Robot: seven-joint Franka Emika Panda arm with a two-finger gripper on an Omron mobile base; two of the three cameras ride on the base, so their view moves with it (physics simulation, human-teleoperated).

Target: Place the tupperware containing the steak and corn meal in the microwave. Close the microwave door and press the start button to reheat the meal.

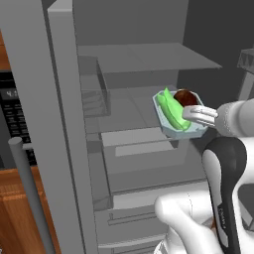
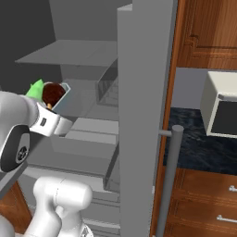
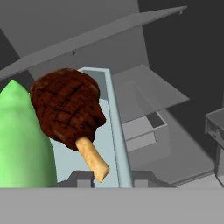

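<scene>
A: Where's the tub [image 1: 174,130]?
B: Lifted, tilted, in front of the open fridge's [image 1: 144,59] shelves, with the corn [image 1: 172,112] and steak [image 1: 185,97] inside.
A: And the gripper [image 1: 194,117]?
B: Its 2 fingers [image 3: 78,178] pinch the tub's rim.
A: The microwave [image 2: 221,111]?
B: Built in between the wooden cabinets, well apart.

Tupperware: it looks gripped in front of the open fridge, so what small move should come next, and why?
Probably draw the tupperware straight back out of the fridge. The jaws sit on either side of its near wall, the meal is inside, and it hangs above the shelves, while the microwave stands off to the left.
</scene>
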